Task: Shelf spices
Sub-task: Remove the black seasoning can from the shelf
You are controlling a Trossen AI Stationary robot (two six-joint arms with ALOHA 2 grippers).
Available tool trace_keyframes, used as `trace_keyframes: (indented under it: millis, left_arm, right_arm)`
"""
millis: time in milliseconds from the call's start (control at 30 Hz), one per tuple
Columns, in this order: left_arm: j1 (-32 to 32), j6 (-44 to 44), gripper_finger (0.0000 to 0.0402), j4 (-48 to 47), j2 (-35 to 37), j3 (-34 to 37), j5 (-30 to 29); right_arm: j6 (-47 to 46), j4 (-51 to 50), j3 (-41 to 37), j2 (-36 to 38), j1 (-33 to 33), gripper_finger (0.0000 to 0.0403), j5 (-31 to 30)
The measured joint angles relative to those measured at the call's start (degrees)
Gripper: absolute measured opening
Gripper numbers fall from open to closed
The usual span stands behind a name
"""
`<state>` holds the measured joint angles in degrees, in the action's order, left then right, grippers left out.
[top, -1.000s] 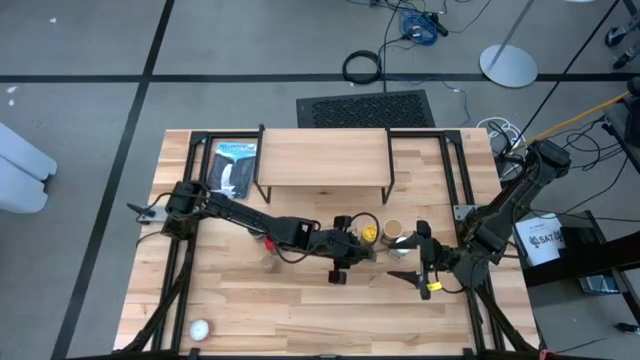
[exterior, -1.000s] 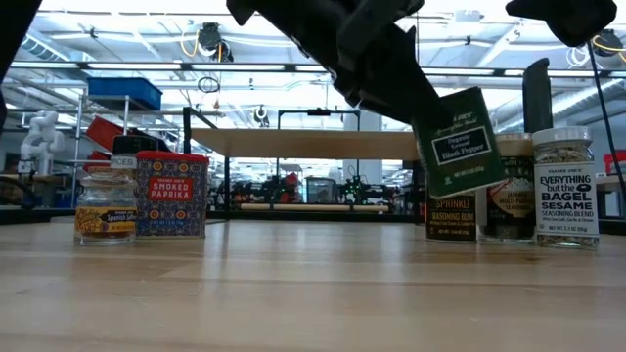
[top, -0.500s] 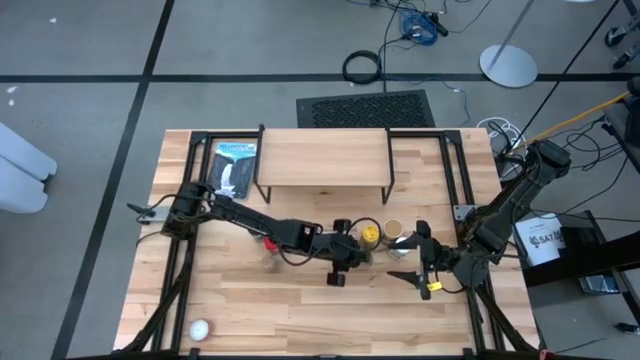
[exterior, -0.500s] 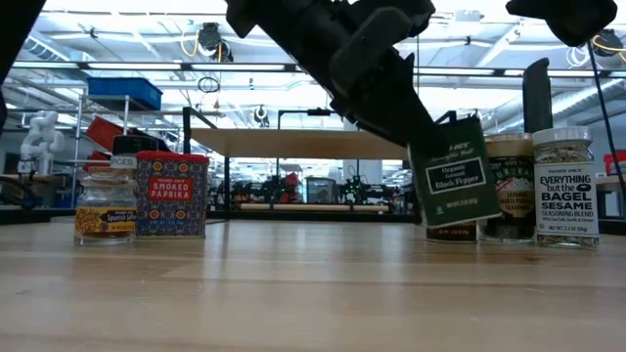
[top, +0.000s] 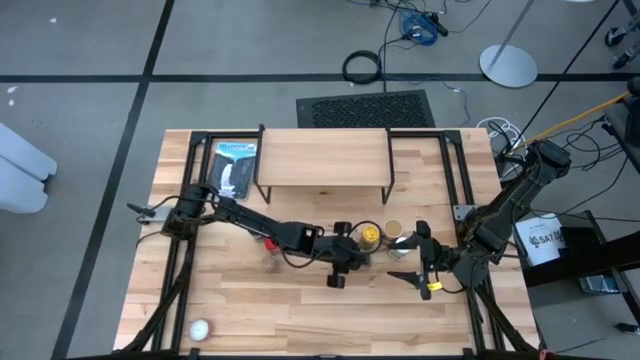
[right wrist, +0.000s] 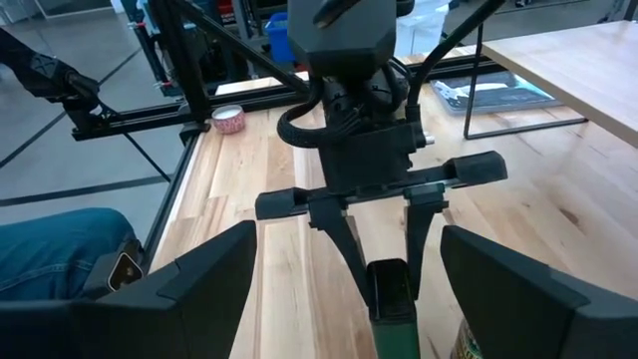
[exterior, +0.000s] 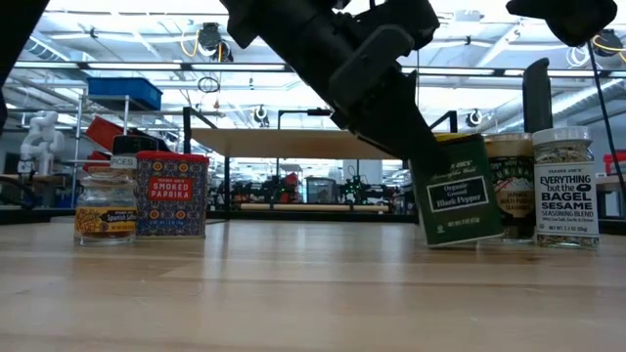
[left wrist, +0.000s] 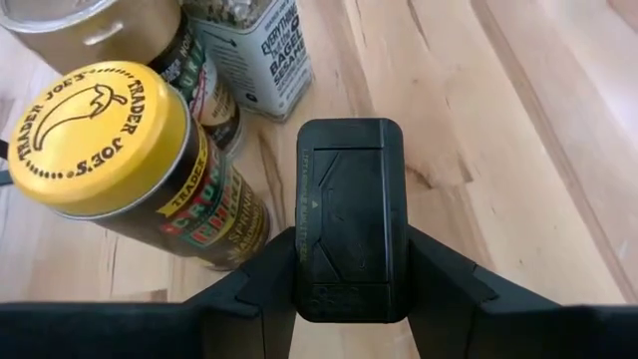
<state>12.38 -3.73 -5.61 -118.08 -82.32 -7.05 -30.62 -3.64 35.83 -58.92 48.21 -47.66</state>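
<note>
My left gripper (top: 355, 250) is shut on the black square tin (exterior: 458, 191) with a dark green label, close beside the yellow-lidded jar (left wrist: 100, 135), the tan-lidded jar (left wrist: 90, 20) and the white-lidded jar (exterior: 565, 186), which all stand on the table. At the left stand the red tin (exterior: 171, 194) and a small jar (exterior: 106, 210). The shelf (top: 322, 158) stands at the far edge with nothing on its plank. My right gripper (top: 420, 265) waits open to the right of the jars. My left gripper pinches the black tin between its two fingers (left wrist: 439, 284) at the two opposite sides just below the lid (left wrist: 351, 214). The fingers slant down from the table's left. The tin tilts a little, its lower edge (exterior: 460, 242) down at the tabletop; whether it touches I cannot tell.
A flat blue-and-black package (top: 236, 168) lies left of the shelf, and a small round tin with a pale top sits near the front left corner. Bare wood stretches across the table's near half. Black frame rails (top: 450, 170) run along both sides.
My left gripper has sunk toward the table with the black tin. The tin hung well above the wood, in front of the jars' upper halves, and has come down to table level beside them, still tilted.
</note>
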Motion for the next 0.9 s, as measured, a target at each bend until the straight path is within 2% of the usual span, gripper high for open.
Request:
trace_keyframes:
  millis: [367, 900]
  left_arm:
    - [0.0, 0.2, 0.0207, 1.0, 0.0, 0.0, -0.5]
    - [0.1, -0.3, 0.0213, 3.8, 0.0, 0.0, -4.4]
  right_arm:
    - [0.2, 0.0, 0.0, 0.0, 0.0, 0.0306, 0.0]
    - [0.2, 0.0, 0.0, 0.0, 0.0, 0.0306, 0.0]
